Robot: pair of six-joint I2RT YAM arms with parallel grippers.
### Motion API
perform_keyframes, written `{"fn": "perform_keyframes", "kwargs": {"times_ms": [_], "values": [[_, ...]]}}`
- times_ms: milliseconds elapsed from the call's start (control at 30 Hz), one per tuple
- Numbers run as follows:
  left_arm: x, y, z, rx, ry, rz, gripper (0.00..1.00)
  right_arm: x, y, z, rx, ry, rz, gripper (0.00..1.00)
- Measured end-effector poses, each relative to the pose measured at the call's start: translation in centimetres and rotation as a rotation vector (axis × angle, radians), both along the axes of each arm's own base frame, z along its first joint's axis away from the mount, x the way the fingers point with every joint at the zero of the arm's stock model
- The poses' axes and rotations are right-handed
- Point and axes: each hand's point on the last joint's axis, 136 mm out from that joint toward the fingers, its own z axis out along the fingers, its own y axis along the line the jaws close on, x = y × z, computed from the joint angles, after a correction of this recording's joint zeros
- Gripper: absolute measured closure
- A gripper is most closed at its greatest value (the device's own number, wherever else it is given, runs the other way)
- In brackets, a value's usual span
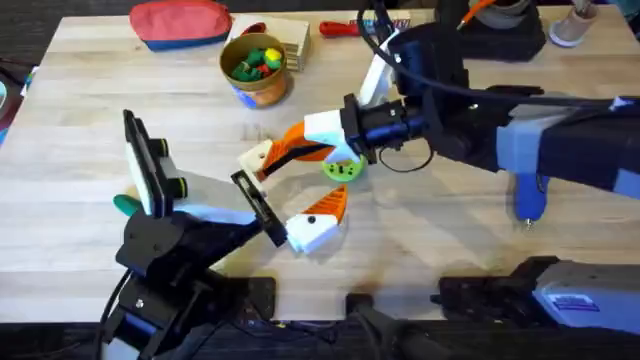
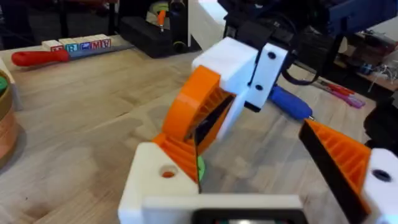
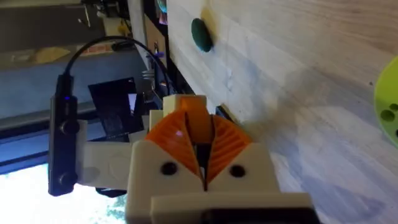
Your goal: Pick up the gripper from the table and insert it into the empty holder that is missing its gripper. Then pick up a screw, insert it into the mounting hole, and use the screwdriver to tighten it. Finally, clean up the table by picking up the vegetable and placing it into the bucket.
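My left gripper (image 1: pixel 290 192) is open wide. One side is the white holder (image 2: pixel 155 180), the other a white block with an orange finger (image 2: pixel 339 152). My right gripper (image 1: pixel 292 150) is shut on the loose orange gripper (image 2: pixel 193 109) and holds its lower end against the holder. Orange shows through the mounting hole (image 2: pixel 166 173). In the right wrist view the orange piece (image 3: pixel 196 118) sits between the closed orange fingers (image 3: pixel 230 143). The blue screwdriver (image 1: pixel 528 200) lies under the right arm. The dark green vegetable (image 1: pixel 125 203) lies at the left, the bucket (image 1: pixel 258 68) at the back. The screw is out of view.
A lime-green disc (image 1: pixel 342 170) lies just beneath the right gripper. A red pouch (image 1: pixel 180 22) and wooden blocks (image 1: pixel 290 40) stand beside the bucket. A red-handled screwdriver (image 1: pixel 345 27) lies at the back edge.
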Motion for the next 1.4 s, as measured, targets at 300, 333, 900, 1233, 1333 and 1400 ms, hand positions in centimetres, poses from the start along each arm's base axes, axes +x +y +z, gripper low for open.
{"fn": "perform_keyframes", "kwargs": {"times_ms": [300, 333, 900, 1233, 1333, 1400], "values": [[0.0, 0.0, 0.0, -0.001, 0.002, 0.003, 0.012, -0.1, 0.0, 0.0, 0.003, -0.058, 0.028, 0.901], [0.0, 0.0, 0.0, -0.002, 0.002, 0.003, 0.012, -0.1, 0.0, 0.0, 0.004, -0.066, 0.033, 0.873], [-0.5, -0.4, 0.1, -0.014, 0.016, -0.033, 0.013, 1.0, -0.7, 1.1, 0.087, -0.16, 0.089, 0.016], [-0.5, -0.4, 0.1, -0.014, 0.016, -0.033, 0.013, 4.7, -4.0, 1.1, 0.067, -0.333, 0.034, 0.009], [-0.5, -0.4, 0.1, -0.014, 0.016, -0.033, 0.013, 5.8, -5.7, 0.5, 0.014, -0.348, 0.011, 0.008], [-0.5, -0.4, 0.1, -0.014, 0.016, -0.033, 0.013, 6.1, -7.0, -0.3, -0.049, -0.34, 0.002, 0.009]]}}
